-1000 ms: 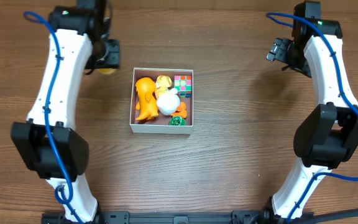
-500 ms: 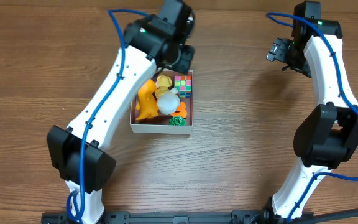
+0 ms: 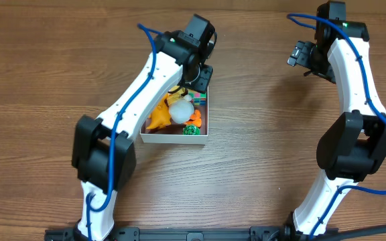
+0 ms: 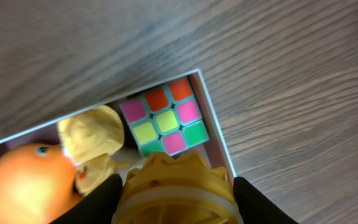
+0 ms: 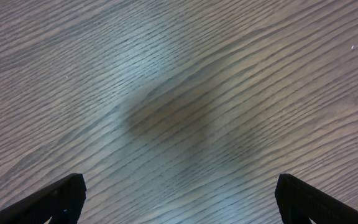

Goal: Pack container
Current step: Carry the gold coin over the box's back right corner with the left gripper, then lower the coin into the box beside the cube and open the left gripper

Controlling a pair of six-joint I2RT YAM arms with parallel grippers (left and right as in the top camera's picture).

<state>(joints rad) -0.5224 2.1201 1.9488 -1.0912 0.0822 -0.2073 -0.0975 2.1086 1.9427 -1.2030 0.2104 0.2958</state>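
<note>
As counter (image 3: 267,174) holds crowded container (image 3: 176,139) near centre, risk: left hand (image 4: 176,208), clamped on yellow toy (image 4: 176,177) above 1 o'clock corner, releases onto cube (image 4: 165,119); toy rolls over wall. Right hand (image 5: 182,199) wide, empty, 2 o'clock.

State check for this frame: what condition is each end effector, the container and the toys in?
container: open-topped, partly filled with toys.
left end effector: closed on the yellow ridged toy, over the container's corner.
yellow ridged toy: gripped, not yet released.
puzzle cube: scrambled, lying flat in the container's corner.
orange toy: lying in the container.
right end effector: open, empty, over the table.
</note>
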